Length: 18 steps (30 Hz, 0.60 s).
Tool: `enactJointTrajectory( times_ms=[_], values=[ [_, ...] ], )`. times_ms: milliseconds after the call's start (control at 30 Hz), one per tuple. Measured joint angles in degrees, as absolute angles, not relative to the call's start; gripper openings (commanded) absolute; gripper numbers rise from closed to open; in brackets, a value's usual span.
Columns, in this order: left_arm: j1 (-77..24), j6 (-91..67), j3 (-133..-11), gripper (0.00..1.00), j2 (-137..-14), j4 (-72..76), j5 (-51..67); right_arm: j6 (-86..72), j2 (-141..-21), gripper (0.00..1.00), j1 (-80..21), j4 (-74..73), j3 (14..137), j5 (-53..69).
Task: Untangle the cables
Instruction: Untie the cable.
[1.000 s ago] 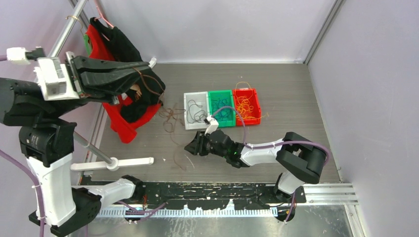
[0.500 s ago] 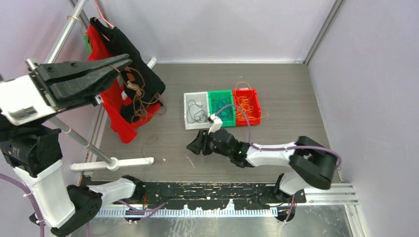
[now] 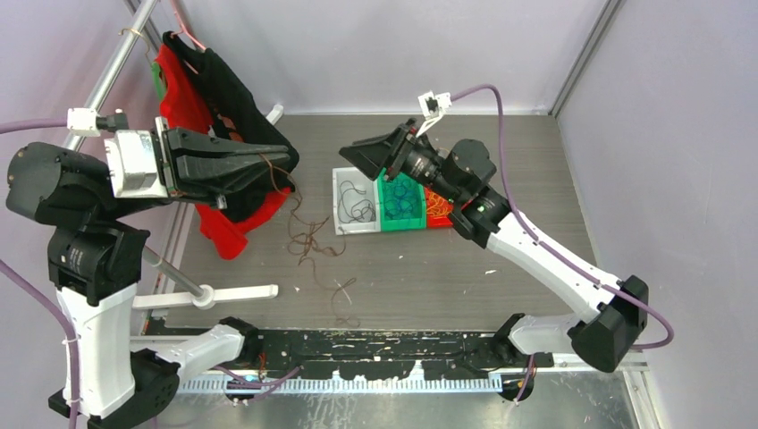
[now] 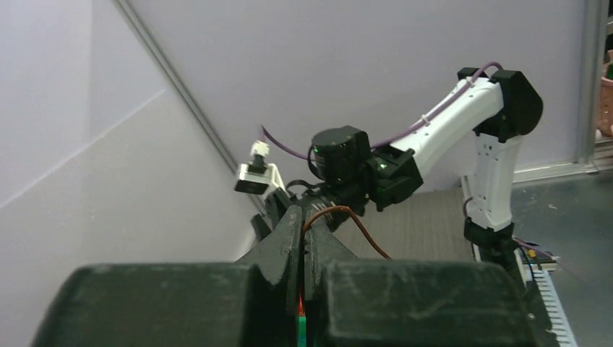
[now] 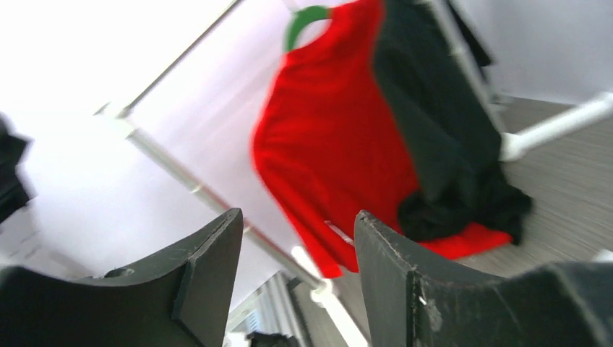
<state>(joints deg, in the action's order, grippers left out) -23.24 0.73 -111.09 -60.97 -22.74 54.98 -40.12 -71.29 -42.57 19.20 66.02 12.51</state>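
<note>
Left tool (image 3: 284,161) clamped on brown cables (image 3: 308,237), held high near worktop (image 3: 501,179) left edge, likely so strands hang free. Right tool (image 3: 350,154) open, empty, over trays (image 3: 337,206).

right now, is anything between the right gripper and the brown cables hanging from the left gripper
Nothing visible does. The right gripper hangs open above the white tray. The brown cables dangle to its left from the shut left gripper down to the table, with only open space between.

Right hand (image 5: 297,214) now aloft, over bins (image 3: 402,227)
</note>
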Motion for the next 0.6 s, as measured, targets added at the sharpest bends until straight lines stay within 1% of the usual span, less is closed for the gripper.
enactJointTrajectory(
  times_ms=[100,267,433,600],
  values=[
    [-23.24,-0.6,-108.95,0.0,-60.27,-22.65,56.21,-40.93,-73.73,0.65,-43.05,21.98,69.63,20.23],
    [-23.24,-1.69,-107.28,0.0,-59.92,-22.5,56.95,-42.19,-75.26,0.64,-45.84,25.71,69.84,30.72],
    [-23.24,-2.61,-106.76,0.0,-60.01,-21.85,57.04,-40.84,-76.36,0.64,-50.52,25.69,71.81,36.64],
    [-23.24,-2.79,-106.48,0.0,-59.99,-21.34,57.04,-38.92,-77.41,0.63,-53.95,25.17,74.08,38.54]
  ],
)
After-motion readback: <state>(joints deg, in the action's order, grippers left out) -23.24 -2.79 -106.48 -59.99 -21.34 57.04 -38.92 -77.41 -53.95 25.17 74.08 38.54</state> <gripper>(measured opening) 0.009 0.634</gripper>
